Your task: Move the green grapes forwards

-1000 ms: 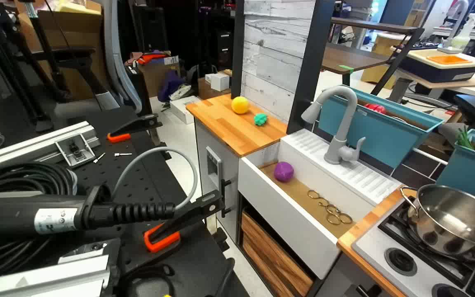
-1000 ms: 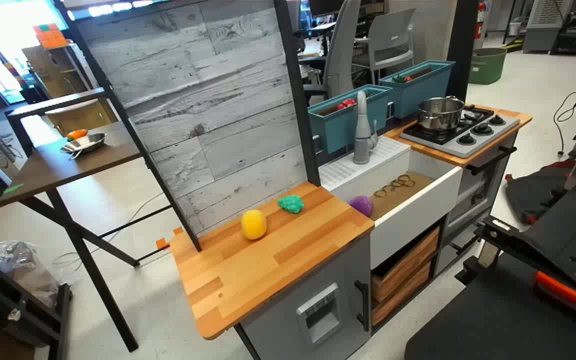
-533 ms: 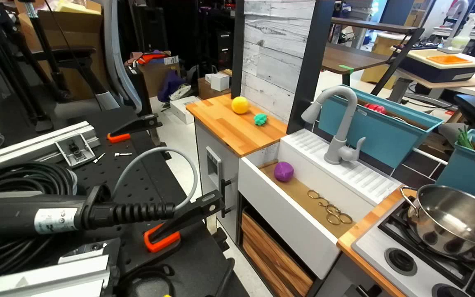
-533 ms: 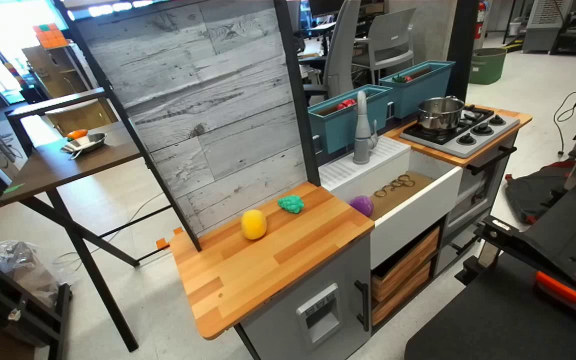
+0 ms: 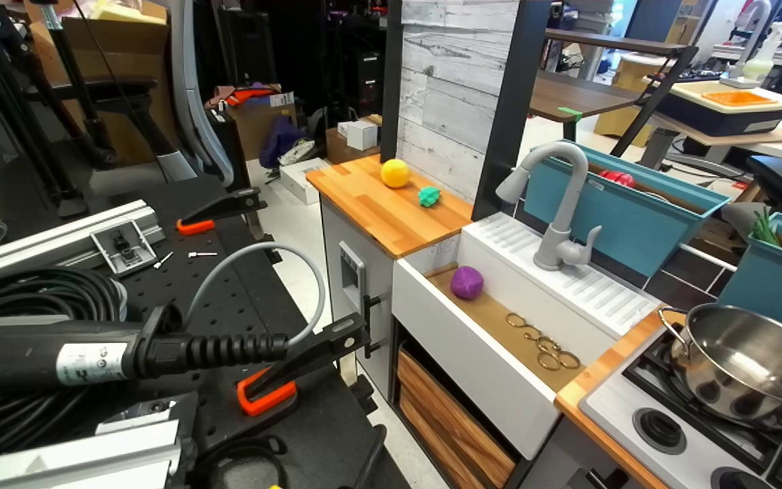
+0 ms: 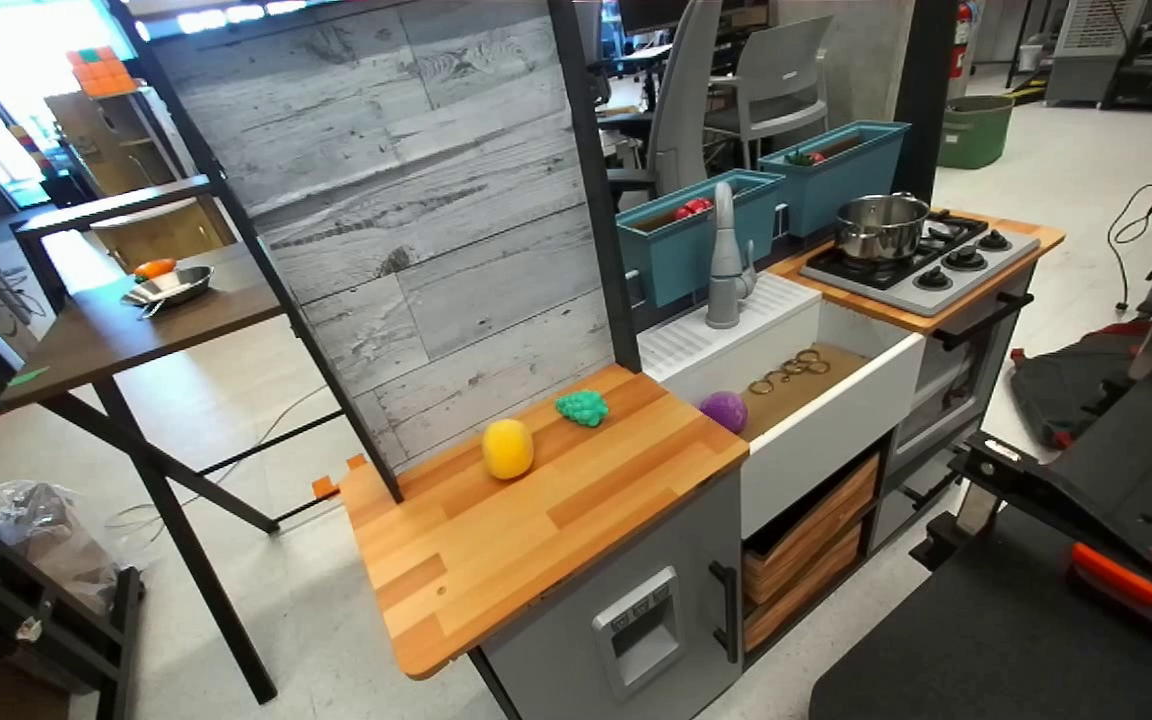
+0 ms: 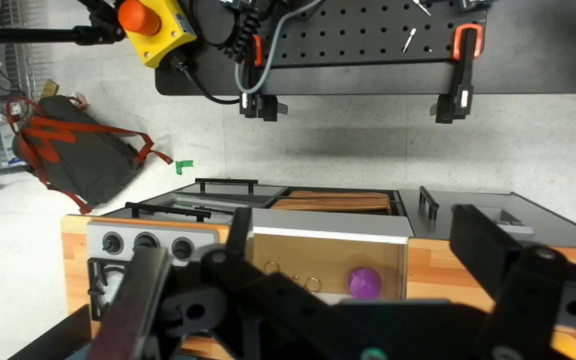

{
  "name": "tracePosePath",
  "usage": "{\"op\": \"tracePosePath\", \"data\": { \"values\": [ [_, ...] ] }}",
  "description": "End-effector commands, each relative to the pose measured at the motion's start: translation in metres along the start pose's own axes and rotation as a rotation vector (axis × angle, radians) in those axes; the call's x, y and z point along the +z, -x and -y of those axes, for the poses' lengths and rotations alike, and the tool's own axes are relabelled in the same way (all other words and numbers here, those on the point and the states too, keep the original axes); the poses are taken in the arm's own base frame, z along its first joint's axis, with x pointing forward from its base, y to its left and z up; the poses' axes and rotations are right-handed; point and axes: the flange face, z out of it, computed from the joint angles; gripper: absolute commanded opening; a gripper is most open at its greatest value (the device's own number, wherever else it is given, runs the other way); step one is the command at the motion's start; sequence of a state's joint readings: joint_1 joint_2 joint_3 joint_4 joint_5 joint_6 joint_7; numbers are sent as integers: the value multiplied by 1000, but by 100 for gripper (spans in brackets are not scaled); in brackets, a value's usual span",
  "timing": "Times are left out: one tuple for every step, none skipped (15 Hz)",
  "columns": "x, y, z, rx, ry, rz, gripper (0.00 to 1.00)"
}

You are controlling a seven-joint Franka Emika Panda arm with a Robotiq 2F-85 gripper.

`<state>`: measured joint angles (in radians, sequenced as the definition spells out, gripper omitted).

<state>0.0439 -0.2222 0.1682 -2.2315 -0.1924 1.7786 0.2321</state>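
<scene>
Everything in both exterior views keeps its place since the earlier frame; in the wrist view the gripper (image 7: 355, 235) has its fingers (image 7: 484, 250) wide apart, and the sink (image 7: 328, 222) shows between them; inside this sink lies a purple piece (image 7: 364, 283); beside the sink, on the wooden counter (image 6: 536, 530), rest the green grapes (image 6: 582, 408); farther from the sink is a yellow fruit (image 6: 508, 449).

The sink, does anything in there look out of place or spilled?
Yes: several gold-coloured rings lie on the brown bottom of the white sink, apart from the purple piece at the wooden counter end. Loose rings seem odd in a sink. Whether they are linked is hard to tell. No spill shows.
</scene>
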Motion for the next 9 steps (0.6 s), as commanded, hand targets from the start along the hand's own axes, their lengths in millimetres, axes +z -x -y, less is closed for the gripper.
{"op": "tracePosePath", "data": {
  "values": [
    [42,-40,61,87,-44,8,100],
    [57,-54,77,136,-78,3,100],
    [74,-68,92,171,-102,0,100],
    [92,-83,103,196,-109,-10,100],
    [114,-96,113,225,-99,12,100],
    [133,-110,120,266,-94,19,100],
    [154,-124,126,303,-94,36,100],
    [174,-135,131,320,-76,88,100],
    [194,-149,136,337,-67,96,100]
  ]
}}
